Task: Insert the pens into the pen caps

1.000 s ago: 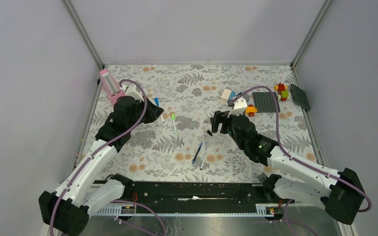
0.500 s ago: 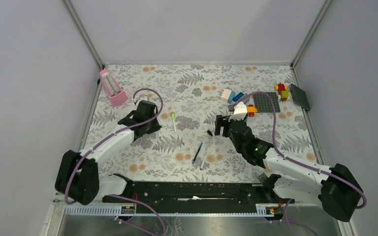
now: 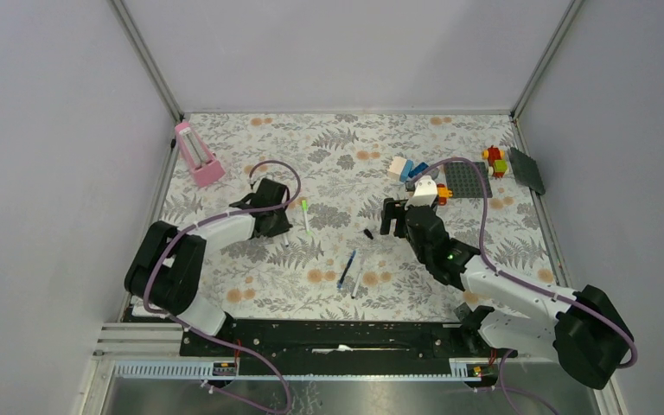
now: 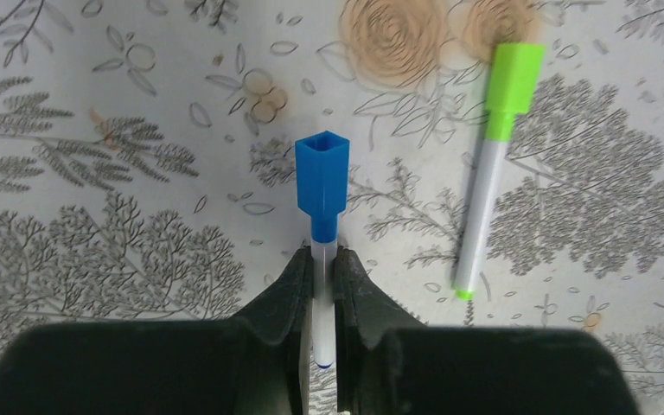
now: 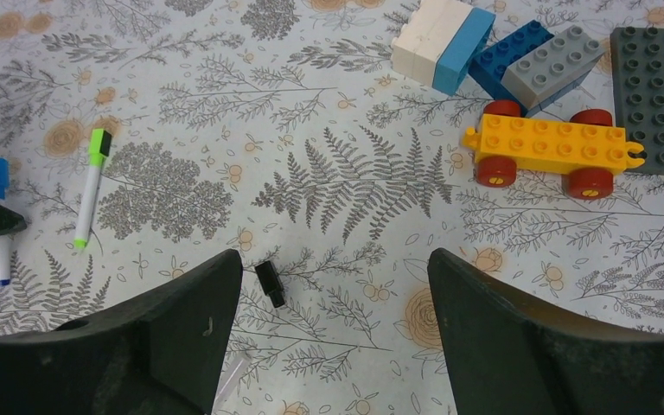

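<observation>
Two done: the green-capped pen (image 4: 488, 164) lies left of the black cap (image 5: 269, 283), the blue-capped pen (image 4: 321, 207) further left, pinched in the closed left tool (image 4: 322, 268). Over that cap the right tool (image 5: 328, 268) gapes empty. The dark pen (image 3: 347, 269) and white pen (image 3: 357, 284), nearer the bases, seem uncapped.

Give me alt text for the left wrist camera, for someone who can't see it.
The left gripper grips the white barrel of a blue-capped pen, cap pointing away. A green-capped pen lies apart to its right on the floral table cover.
</observation>
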{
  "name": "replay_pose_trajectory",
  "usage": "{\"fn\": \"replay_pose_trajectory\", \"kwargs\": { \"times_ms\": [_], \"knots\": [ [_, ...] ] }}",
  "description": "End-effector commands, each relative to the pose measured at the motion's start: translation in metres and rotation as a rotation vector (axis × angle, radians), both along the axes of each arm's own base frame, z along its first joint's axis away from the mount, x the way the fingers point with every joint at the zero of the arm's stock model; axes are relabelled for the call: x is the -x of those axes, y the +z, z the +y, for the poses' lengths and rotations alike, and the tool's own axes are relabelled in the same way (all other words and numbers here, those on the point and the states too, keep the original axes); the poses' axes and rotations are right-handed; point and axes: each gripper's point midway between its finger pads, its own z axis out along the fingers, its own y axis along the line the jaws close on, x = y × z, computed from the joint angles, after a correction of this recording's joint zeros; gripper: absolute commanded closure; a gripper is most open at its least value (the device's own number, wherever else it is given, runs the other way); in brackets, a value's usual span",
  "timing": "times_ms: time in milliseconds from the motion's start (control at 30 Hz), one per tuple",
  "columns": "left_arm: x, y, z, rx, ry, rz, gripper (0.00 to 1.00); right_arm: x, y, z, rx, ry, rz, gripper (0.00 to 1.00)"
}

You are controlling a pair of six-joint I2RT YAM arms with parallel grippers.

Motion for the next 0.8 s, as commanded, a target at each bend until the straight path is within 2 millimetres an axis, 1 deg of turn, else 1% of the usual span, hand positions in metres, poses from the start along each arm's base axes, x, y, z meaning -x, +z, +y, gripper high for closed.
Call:
{"fn": "replay_pose_trajectory", "kwargs": {
  "times_ms": [0, 200, 333, 400, 500, 567, 667, 767],
  "knots": [
    [-0.022, 0.008, -0.01, 0.006, -0.03, -0.058, 0.96, -0.01, 0.016, 0.008, -0.05, 0.002, -0.024, 0.15],
    [-0.023, 0.0, -0.009, -0.015, -0.035, -0.038, 0.87, -0.012, 0.014, 0.007, -0.056, 0.004, -0.015, 0.15],
    [-0.023, 0.0, -0.008, -0.018, -0.033, -0.043, 0.75, -0.013, 0.013, 0.007, -0.056, 0.007, -0.006, 0.14],
    [-0.024, 0.003, -0.006, -0.02, -0.022, -0.057, 0.68, -0.014, 0.012, 0.008, -0.056, 0.008, 0.001, 0.14],
    [-0.024, 0.011, -0.003, -0.019, -0.007, -0.088, 0.55, -0.016, 0.011, 0.007, -0.056, 0.007, 0.01, 0.14],
    [-0.025, 0.019, -0.002, -0.013, -0.004, -0.111, 0.49, -0.017, 0.01, 0.007, -0.058, 0.009, 0.016, 0.14],
    [-0.023, 0.03, -0.002, 0.0, -0.003, -0.139, 0.43, -0.019, 0.009, 0.008, -0.059, 0.013, 0.025, 0.14],
    [-0.017, 0.04, -0.008, 0.006, -0.021, -0.155, 0.41, -0.021, 0.007, 0.008, -0.057, 0.013, 0.039, 0.14]
  ]
}}
